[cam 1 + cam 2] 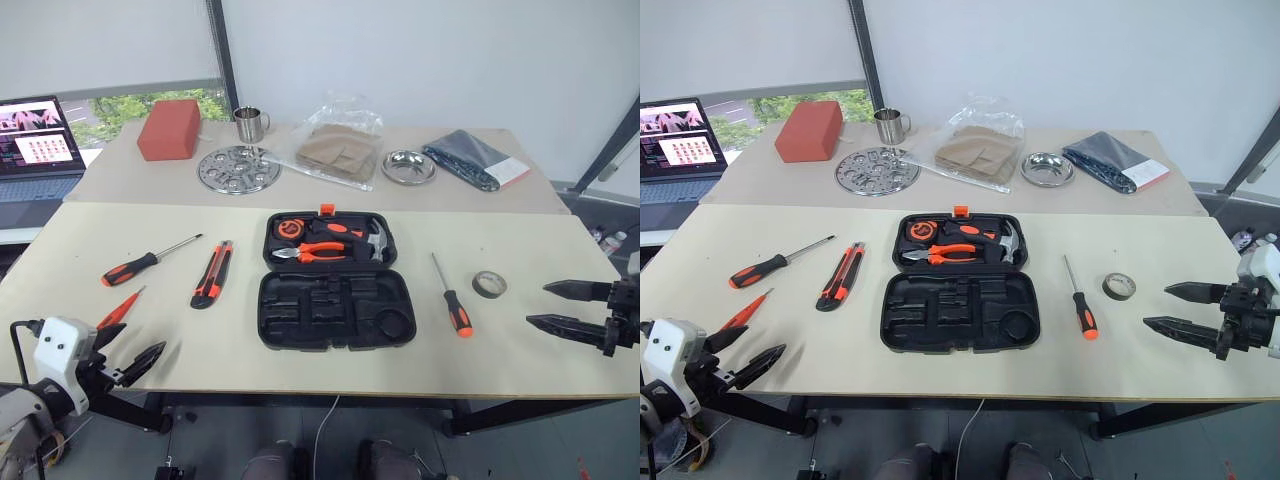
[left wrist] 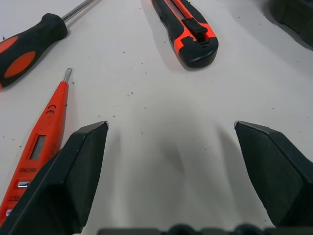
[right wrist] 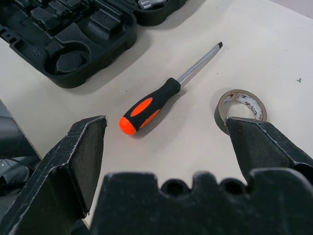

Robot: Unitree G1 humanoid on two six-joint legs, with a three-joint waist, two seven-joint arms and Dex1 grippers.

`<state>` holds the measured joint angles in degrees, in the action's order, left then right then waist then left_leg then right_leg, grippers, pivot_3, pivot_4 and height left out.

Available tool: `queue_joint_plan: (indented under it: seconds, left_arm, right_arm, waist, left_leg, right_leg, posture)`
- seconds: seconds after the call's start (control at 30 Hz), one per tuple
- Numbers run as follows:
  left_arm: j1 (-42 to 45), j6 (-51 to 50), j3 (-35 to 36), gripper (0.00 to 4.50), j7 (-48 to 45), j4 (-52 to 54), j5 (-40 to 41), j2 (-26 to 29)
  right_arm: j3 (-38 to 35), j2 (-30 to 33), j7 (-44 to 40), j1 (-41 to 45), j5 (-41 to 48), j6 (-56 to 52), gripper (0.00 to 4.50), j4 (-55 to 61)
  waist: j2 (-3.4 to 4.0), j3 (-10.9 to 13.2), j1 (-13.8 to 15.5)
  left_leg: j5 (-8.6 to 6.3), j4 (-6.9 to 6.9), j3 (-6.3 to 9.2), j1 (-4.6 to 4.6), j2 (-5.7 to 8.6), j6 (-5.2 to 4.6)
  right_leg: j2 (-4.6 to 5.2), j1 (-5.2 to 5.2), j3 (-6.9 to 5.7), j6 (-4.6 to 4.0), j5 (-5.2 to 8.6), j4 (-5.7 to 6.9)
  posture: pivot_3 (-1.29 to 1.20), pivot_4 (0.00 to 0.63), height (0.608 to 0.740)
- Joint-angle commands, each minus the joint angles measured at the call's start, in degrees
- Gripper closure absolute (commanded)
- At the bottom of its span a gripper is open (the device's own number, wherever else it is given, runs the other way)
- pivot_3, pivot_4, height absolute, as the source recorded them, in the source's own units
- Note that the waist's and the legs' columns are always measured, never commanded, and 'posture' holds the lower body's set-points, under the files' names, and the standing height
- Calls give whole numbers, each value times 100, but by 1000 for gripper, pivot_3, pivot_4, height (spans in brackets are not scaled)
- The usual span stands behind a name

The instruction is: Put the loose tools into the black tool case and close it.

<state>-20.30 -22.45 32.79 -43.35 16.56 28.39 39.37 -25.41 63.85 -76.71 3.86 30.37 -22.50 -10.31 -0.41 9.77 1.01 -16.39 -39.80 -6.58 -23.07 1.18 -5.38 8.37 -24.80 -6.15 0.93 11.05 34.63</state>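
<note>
The black tool case (image 1: 335, 308) lies open in the middle of the near table, with pliers, a hammer and a tape measure in its far half. Left of it lie an orange-and-black screwdriver (image 1: 133, 267), a utility knife (image 1: 213, 273) and a slim red-orange tester screwdriver (image 1: 121, 307). To its right are a second screwdriver (image 1: 452, 300) and a small grey tape roll (image 1: 489, 284). My left gripper (image 1: 128, 350) hovers open at the front left edge, beside the slim screwdriver (image 2: 41, 147). My right gripper (image 1: 560, 305) is open at the right edge, near the tape roll (image 3: 240, 107).
On the far table stand a red box (image 1: 169, 129), a metal cup (image 1: 249, 124), a perforated steel disc (image 1: 238, 168), a plastic bag of brown material (image 1: 338, 148), a steel bowl (image 1: 408, 167) and a dark flat packet (image 1: 473, 158). A laptop (image 1: 38, 150) sits at far left.
</note>
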Motion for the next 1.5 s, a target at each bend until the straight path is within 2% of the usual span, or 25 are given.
queue_joint_plan:
  seconds: [0.03, 0.23, 0.43, 0.57, 0.67, 0.8, 0.87, 1.07, 1.17, 1.27, 1.33, 1.37, 1.43, 1.5]
  left_arm:
    - [20, -36, 109, 84, 79, 164, 49, -5]
    - [267, -232, -54, 84, 70, 70, 98, 88]
    - [1320, -871, -176, 84, -402, -599, 381, 890]
    - [2480, -555, -927, 84, -1078, -2003, -128, 1658]
    - [3585, -73, -1511, 84, -1368, -3371, -633, 1909]
    - [4919, 646, -2145, 84, -1611, -5142, -1320, 1960]
    - [5517, 990, -2424, 84, -1639, -5951, -1660, 1914]
    - [6538, 1536, -2906, 84, -1601, -7515, -2347, 1734]
    - [6874, 1514, -3088, 774, -1502, -8073, -2624, 1646]
    - [7116, 1379, -3217, 2008, -1467, -8425, -2835, 1575]
    - [7206, 1350, -3268, 2654, -1511, -8551, -2930, 1542]
    - [7244, 1325, -3276, 3178, -1532, -8600, -2968, 1530]
    - [7291, 1316, -3283, 3679, -1544, -8657, -3024, 1506]
    - [7360, 1340, -3239, 3674, -1594, -8645, -3009, 1490]
  right_arm:
    - [-139, 50, -37, 49, -62, 201, 9, -12]
    - [-109, 28, 89, 210, -168, 352, 9, 4]
    - [189, 11, 236, 954, 435, -570, 9, 931]
    - [636, -91, 293, 1519, 586, -790, 9, 1414]
    - [936, -281, 425, 1859, 587, -827, 9, 1659]
    - [1260, -572, 585, 2193, 615, -929, 9, 1932]
    - [1405, -685, 616, 2224, 655, -991, 9, 2183]
    - [1504, -832, 754, 2331, 818, -1184, 9, 2609]
    - [1493, -850, 820, 2437, 945, -1308, 0, 2797]
    - [1464, -833, 867, 2503, 1030, -1391, 0, 2932]
    - [1437, -807, 902, 2527, 1097, -1457, 0, 2994]
    - [1430, -798, 913, 2541, 1121, -1486, 0, 3006]
    - [1402, -770, 929, 2498, 1111, -1495, 0, 3057]
    - [1352, -744, 978, 2405, 1102, -1509, 0, 3116]
  waist:
    - [0, 0, 0]
    - [0, 0, -1]
    - [0, 0, -22]
    - [4, 1, -17]
    - [1, 1, -22]
    - [-4, 4, -32]
    - [-9, 3, -31]
    - [-14, 2, -45]
    - [-18, 4, -51]
    - [-26, 4, -51]
    - [-29, 3, -49]
    - [-30, 2, -48]
    - [-30, 2, -46]
    - [-30, 2, -45]
  left_leg:
    - [0, 0, 0, 0, 0, 0]
    - [0, -5, 0, 1, 1, 0]
    - [13, -10, -1, 2, -3, 20]
    - [18, -9, 0, 2, -4, 29]
    - [19, -9, -3, -9, -1, 28]
    - [24, -11, -10, -21, 6, 22]
    - [45, -12, -15, -21, 7, -17]
    - [52, -9, -14, -31, 2, -31]
    - [52, -10, -14, -32, -1, -31]
    - [52, -21, -12, -30, -4, -31]
    - [52, -28, -13, -26, -2, -31]
    - [52, -33, -12, -27, -4, -31]
    - [51, -39, -11, -27, -2, -31]
    - [51, -42, -10, -26, -1, -31]
  right_leg:
    - [0, 0, 0, 0, 0, 0]
    - [0, 3, -1, 0, 0, 8]
    - [-1, -10, -1, -1, 0, 34]
    - [-2, -17, -18, -5, -2, 40]
    - [-5, -23, -57, -9, -4, 40]
    - [-26, -23, -89, -10, -7, 43]
    - [-38, -21, -95, -7, -7, 41]
    - [-72, -16, -96, 0, -4, 39]
    - [-76, -16, -95, 0, -3, 40]
    - [-75, -18, -92, 1, -2, 38]
    - [-69, -18, -88, 2, -2, 38]
    - [-68, -19, -88, 2, -2, 39]
    - [-58, -19, -87, 1, -3, 45]
    - [-42, -21, -87, 0, -4, 50]
  posture:
    - [0, 150, 734]
    - [0, 150, 734]
    - [0, 150, 734]
    - [0, 150, 734]
    - [0, 150, 734]
    - [0, 150, 734]
    - [0, 150, 734]
    - [0, 150, 734]
    - [0, 150, 734]
    - [0, 150, 734]
    - [0, 150, 734]
    - [0, 150, 734]
    - [0, 150, 734]
    - [0, 150, 734]
